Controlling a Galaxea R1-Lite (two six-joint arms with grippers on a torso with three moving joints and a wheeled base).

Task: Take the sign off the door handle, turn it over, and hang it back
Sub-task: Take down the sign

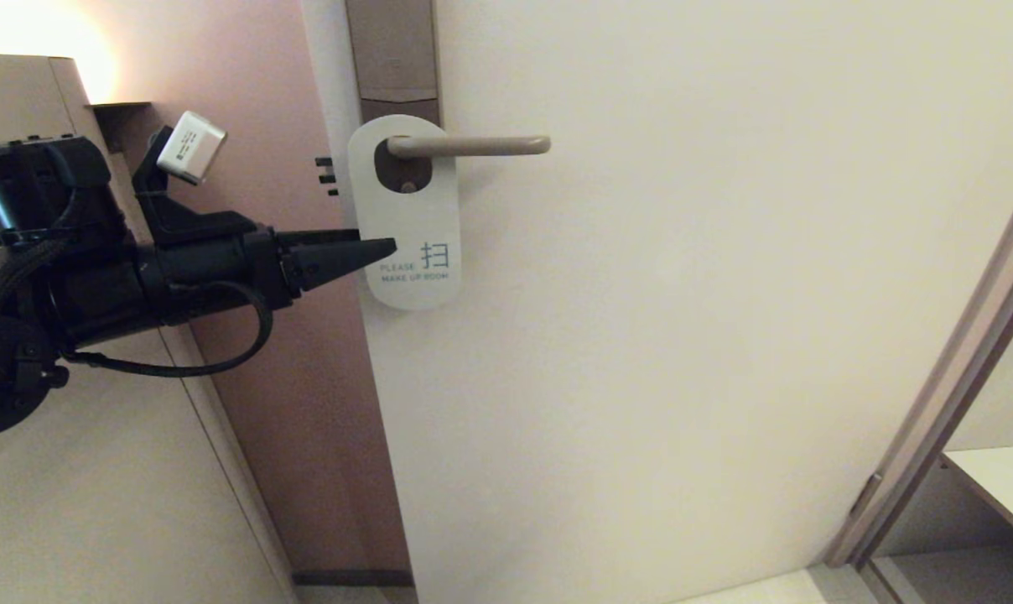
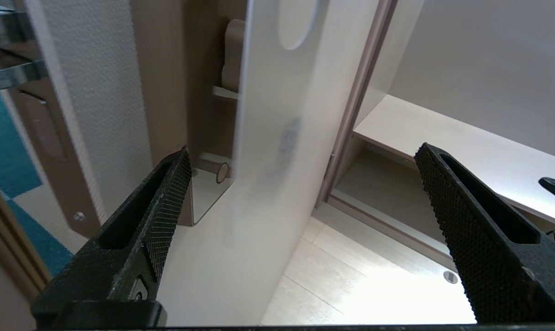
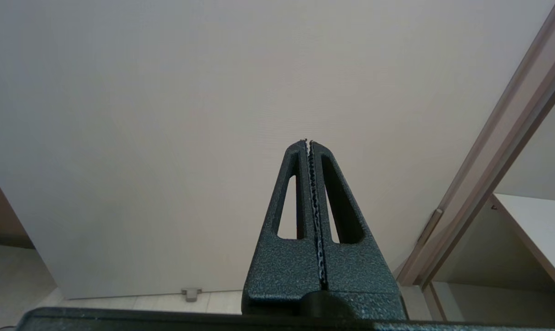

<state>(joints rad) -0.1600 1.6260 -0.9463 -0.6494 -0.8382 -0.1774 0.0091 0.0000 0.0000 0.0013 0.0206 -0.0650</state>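
The sign hangs on the door handle, white face out — likely a light, thin, slick card. Left end effector, jaws spread, straddles its lower edge — a sensible hold. Right end effector is closed, parked low.

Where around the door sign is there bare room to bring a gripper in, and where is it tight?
Bare door lies below the door handle and to the right of the sign, open down to the floor. The sign's left side is crowded: the open left gripper straddles its edge by the door's edge. The shut right gripper points at bare door.
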